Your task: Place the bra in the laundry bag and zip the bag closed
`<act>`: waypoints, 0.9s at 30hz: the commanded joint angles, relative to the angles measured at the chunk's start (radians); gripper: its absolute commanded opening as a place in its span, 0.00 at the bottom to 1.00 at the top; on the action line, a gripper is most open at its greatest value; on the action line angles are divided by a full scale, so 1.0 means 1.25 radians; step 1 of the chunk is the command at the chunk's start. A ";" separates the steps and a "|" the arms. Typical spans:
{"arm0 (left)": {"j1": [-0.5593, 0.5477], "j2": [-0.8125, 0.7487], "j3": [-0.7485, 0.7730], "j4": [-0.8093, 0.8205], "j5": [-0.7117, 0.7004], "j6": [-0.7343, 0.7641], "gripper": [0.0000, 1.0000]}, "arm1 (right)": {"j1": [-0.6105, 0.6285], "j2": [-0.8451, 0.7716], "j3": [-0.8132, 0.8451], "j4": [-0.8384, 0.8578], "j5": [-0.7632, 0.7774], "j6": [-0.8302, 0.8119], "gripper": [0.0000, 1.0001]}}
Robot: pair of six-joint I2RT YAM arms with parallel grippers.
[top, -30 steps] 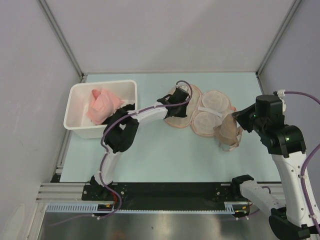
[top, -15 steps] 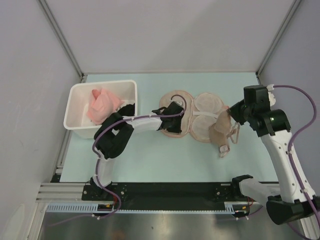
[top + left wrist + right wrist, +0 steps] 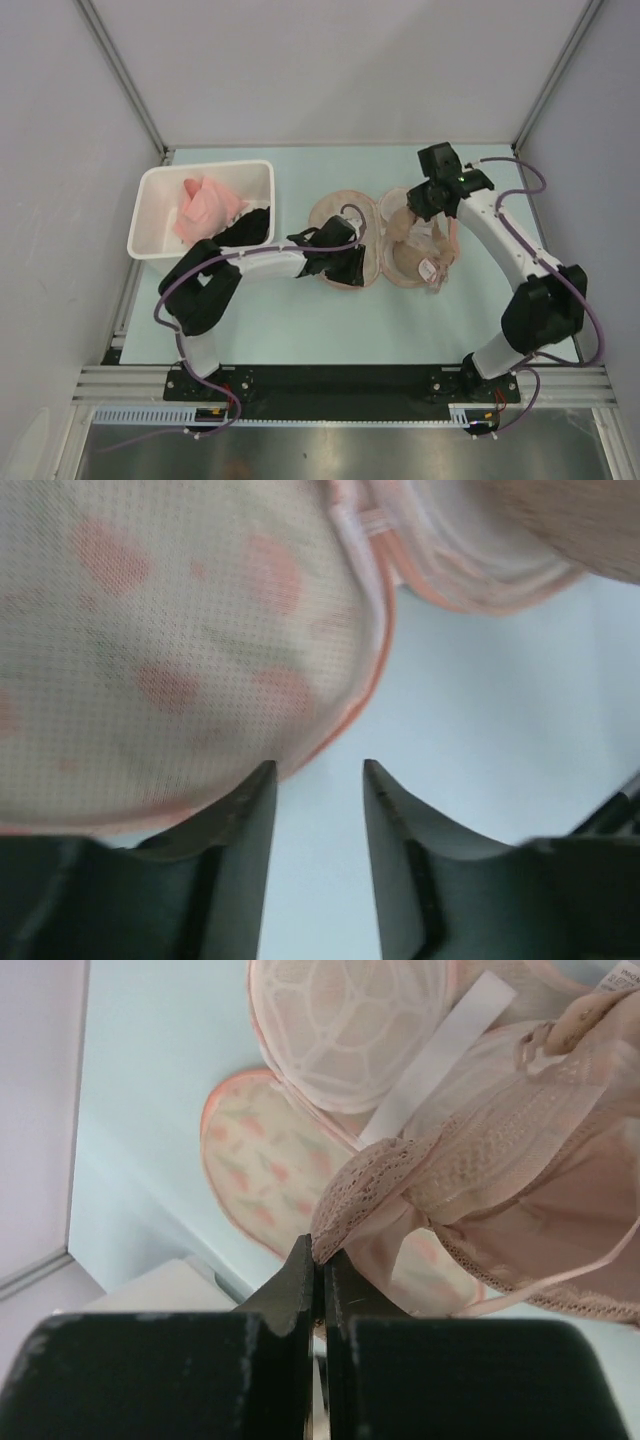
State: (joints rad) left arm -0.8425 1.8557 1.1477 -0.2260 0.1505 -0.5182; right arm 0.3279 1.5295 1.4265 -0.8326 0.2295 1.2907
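Note:
The laundry bag [image 3: 325,215] lies open in two lobes on the table; its printed fabric fills the left wrist view [image 3: 180,650] and shows under the bra in the right wrist view [image 3: 260,1170]. The beige bra [image 3: 425,242] hangs over the bag's right lobe, its pale tag toward the near side. My right gripper [image 3: 412,208] is shut on the bra's lace edge [image 3: 520,1160], pinched at the fingertips [image 3: 322,1250]. My left gripper [image 3: 345,262] sits at the near edge of the left lobe, open [image 3: 318,767], with only bare table between the fingers.
A white plastic bin [image 3: 150,195] stands at the left, holding a pink cloth [image 3: 205,205] and a black garment [image 3: 248,226]. Grey walls close in the back and both sides. A black rail [image 3: 340,378] runs along the near edge.
My right gripper has carried the bra left and farther back, from beside the bag to over its right lobe. My left gripper has moved from over the left lobe's middle to its near edge.

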 commanded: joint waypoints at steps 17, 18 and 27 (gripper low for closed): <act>0.119 -0.228 0.039 0.106 0.177 0.080 0.67 | 0.010 0.158 0.116 0.163 -0.090 -0.373 0.65; 0.119 -0.213 0.052 0.105 0.172 0.078 0.70 | -0.006 0.131 0.094 0.174 -0.121 -0.399 0.66; 0.119 0.031 0.311 0.027 0.135 -0.006 0.72 | -0.306 -0.197 -0.293 0.305 -0.405 -0.557 0.86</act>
State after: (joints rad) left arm -0.6971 1.8008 1.4235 -0.1680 0.3256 -0.4591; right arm 0.0723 1.4265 1.2247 -0.5587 -0.0895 0.7231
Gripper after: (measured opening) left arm 0.714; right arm 0.853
